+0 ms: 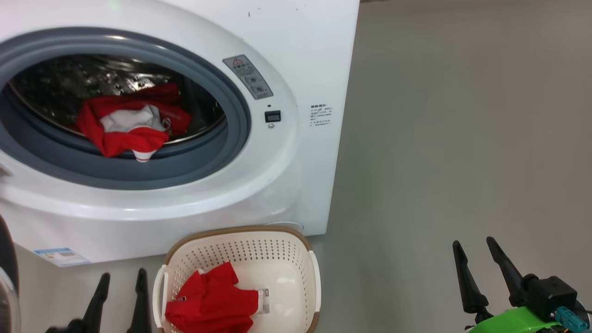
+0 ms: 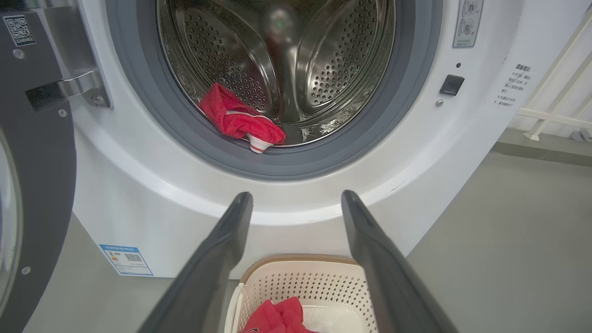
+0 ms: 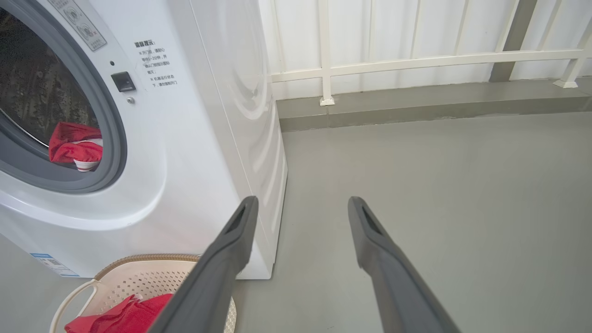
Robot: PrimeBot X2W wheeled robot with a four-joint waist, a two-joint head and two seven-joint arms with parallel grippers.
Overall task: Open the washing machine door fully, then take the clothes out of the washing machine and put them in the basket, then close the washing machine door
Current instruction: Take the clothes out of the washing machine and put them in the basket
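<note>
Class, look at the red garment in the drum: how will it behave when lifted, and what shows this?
Probably floppy: the red garment lies crumpled in folds, so it should sag and trail from a pinch. Likely light, since it looks like thin fabric. Its white edge droops over the grey rubber ring, so it may drag there.

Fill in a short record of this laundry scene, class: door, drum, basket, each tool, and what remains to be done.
washing machine door: swung open on the left of the washing machine
drum: a red garment with white patches lies at its front lip
basket: on the floor in front of the machine, holding a second red garment
left tool: open, empty, beside the basket
right tool: open, empty, over bare floor
left to do: move the drum's garment to the basket, close the door
</note>
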